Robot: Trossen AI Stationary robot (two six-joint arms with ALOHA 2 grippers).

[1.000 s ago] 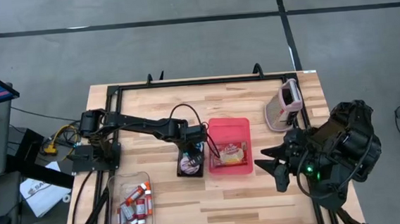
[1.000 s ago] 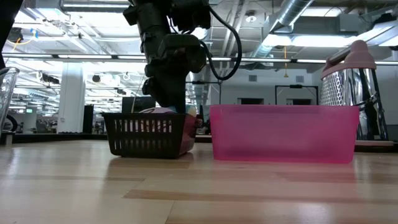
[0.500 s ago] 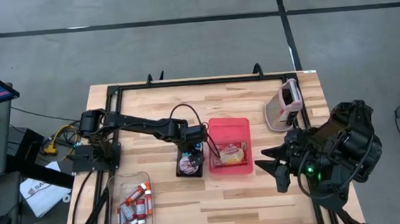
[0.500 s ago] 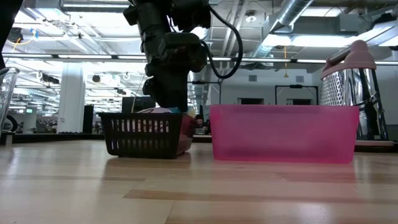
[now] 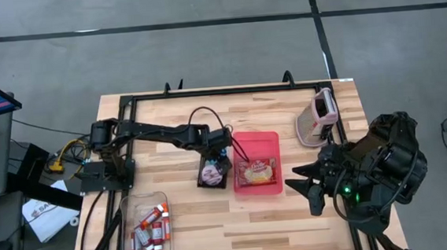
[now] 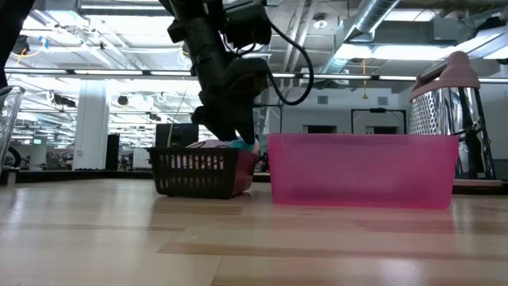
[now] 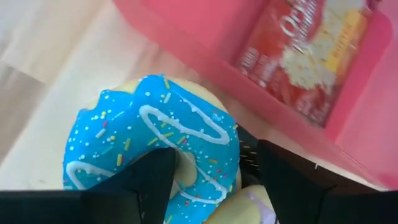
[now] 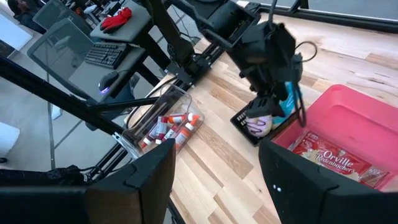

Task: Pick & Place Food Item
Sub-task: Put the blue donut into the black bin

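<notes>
Blue-frosted donut [image 7: 163, 144] sits between the left gripper [image 7: 214, 177] fingers, in the black basket [image 5: 213, 173]; right gripper [image 5: 304, 187] waits wide near the tabletop's right edge.

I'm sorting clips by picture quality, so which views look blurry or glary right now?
Left wrist view: the blue donut is sharp, the popcorn bag a little soft. Low view: bright ceiling lights behind leave the left arm a dark silhouette, and the near table is blurred. High view: even light, sharp.
</notes>
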